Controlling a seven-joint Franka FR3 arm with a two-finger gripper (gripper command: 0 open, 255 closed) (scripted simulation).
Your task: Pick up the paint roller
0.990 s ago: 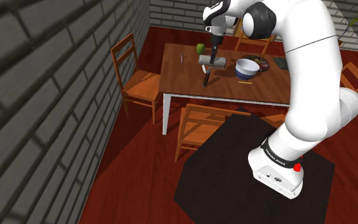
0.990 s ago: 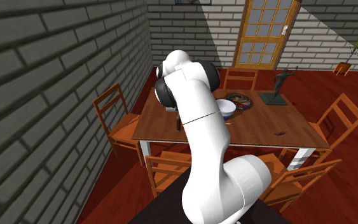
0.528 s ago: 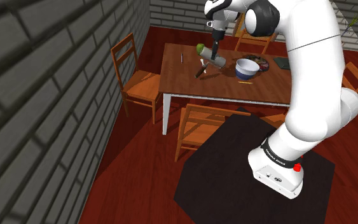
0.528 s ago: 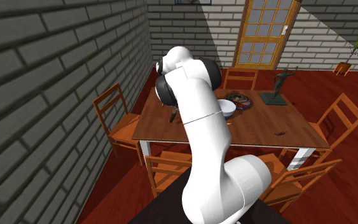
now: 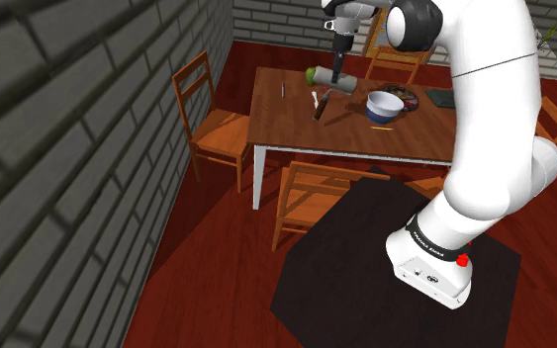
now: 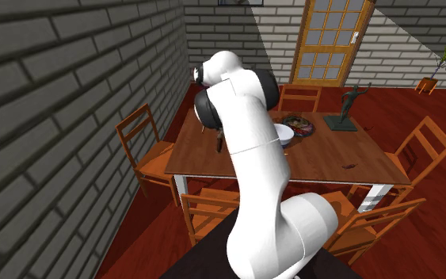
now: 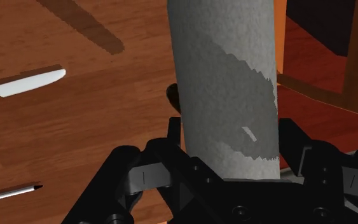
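The black gripper (image 7: 227, 145) has its fingers (image 7: 173, 137) pinching the grey paint roller (image 7: 225, 83) from both sides. The cylinder runs straight out between them. Beneath it lies the wooden table (image 7: 75, 140), with a white knife (image 7: 25, 83) well off to one side. In the shoulder view the roller hangs above the table's far part, its dark handle (image 5: 319, 107) slanting down. A white bowl (image 5: 385, 106) stands near it, and a grey brick wall (image 5: 271, 18) rises beyond.

Grey brick walls (image 5: 58, 148), red floor (image 5: 197, 282), wooden table (image 5: 286, 124), chairs (image 5: 213, 127)
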